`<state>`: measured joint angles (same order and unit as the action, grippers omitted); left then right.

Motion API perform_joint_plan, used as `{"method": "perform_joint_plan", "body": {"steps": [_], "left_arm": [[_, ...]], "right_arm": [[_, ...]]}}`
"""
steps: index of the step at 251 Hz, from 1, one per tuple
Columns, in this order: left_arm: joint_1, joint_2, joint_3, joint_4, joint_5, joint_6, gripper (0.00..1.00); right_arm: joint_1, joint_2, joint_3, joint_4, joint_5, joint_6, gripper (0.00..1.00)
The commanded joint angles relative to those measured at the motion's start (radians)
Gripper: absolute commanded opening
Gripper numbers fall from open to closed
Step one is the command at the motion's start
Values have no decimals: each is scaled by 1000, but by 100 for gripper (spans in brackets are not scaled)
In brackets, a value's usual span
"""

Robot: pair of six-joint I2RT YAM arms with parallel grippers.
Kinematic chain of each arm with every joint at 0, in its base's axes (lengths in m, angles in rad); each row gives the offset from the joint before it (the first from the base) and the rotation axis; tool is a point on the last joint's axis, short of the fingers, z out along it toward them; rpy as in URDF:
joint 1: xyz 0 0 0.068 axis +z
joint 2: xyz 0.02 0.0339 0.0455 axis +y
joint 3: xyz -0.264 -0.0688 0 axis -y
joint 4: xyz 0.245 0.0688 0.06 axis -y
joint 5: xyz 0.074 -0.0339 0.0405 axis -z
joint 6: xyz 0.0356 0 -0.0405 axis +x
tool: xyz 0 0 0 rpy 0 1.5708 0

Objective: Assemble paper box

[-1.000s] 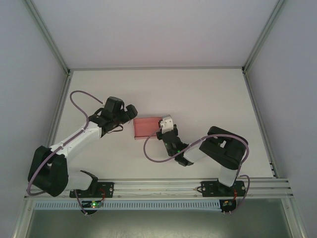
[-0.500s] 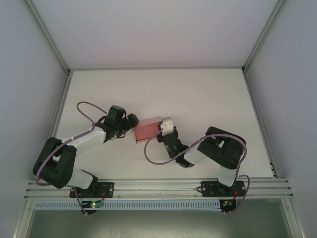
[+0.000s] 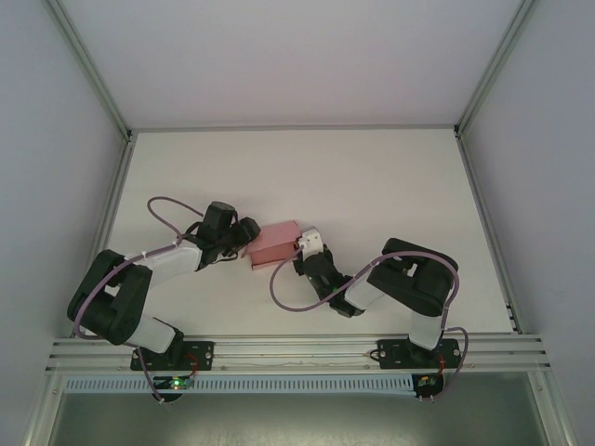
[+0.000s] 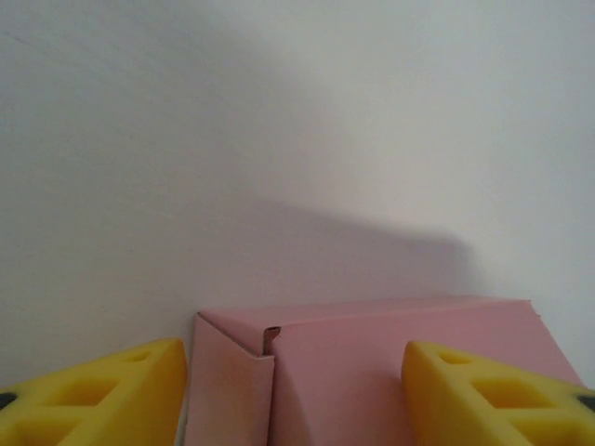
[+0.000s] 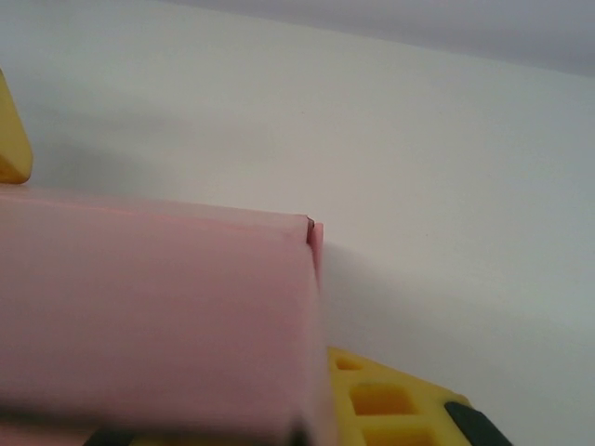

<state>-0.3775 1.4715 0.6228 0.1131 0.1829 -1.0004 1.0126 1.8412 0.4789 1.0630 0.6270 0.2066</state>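
Our left gripper [image 3: 244, 232] sits at 9 o'clock of the pink box [image 3: 274, 243], jaws apart and straddling that end. The right gripper [image 3: 309, 245] is at its 3 o'clock, and we can't tell if it's pinching. The box lies folded near mid-table, so we reckon it's lid closing, and next wants a steady hold plus a careful tuck; beyond that, plain white table [image 3: 390, 177], white walls [image 3: 279, 56] at 12.

Box [image 3: 275, 243]: thin pink card, matt, smooth, folds crisp; one raw cut edge shows between the left fingers [image 4: 93, 395]. Those and the right finger [image 5: 390, 401]: yellow, plastic by the look, matt, with moulded hollows. Worktop [image 3: 372, 177] beyond the fingers: white, matt, even. Rails [image 3: 297, 348] along the table's edges: bare metal, satin sheen.
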Motion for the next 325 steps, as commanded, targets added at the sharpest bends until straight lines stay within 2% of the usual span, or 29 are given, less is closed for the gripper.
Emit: {"method": "perform_joint_plan", "body": {"steps": [1, 28, 53, 104, 168, 202, 227, 283, 305, 325], "left_arm": [[5, 23, -20, 38, 6, 0, 56], [5, 26, -24, 35, -6, 6, 53], [5, 27, -31, 38, -14, 12, 52], [5, 48, -37, 61, -8, 10, 49], [3, 72, -47, 101, 16, 59, 47], [-4, 69, -63, 120, 6, 98, 46], [-15, 68, -69, 137, -2, 122, 45], [-38, 67, -71, 149, -23, 166, 45], [-46, 69, -77, 159, -31, 174, 45], [-52, 71, -81, 172, -37, 175, 44]], "right_arm": [[16, -20, -18, -39, -17, 22, 25], [17, -64, -41, -66, -39, 34, 34], [17, -123, -58, -124, -76, 27, 50], [17, -217, -49, -325, -139, 1, 62], [17, -331, -166, -253, -287, 23, 83], [17, -458, -175, -372, -325, 32, 93], [16, -566, -160, -482, -330, 15, 98], [-11, -833, -159, -606, -295, 33, 98], [-59, -856, -124, -655, -345, 81, 98], [-98, -814, -68, -695, -380, 133, 98]]}}
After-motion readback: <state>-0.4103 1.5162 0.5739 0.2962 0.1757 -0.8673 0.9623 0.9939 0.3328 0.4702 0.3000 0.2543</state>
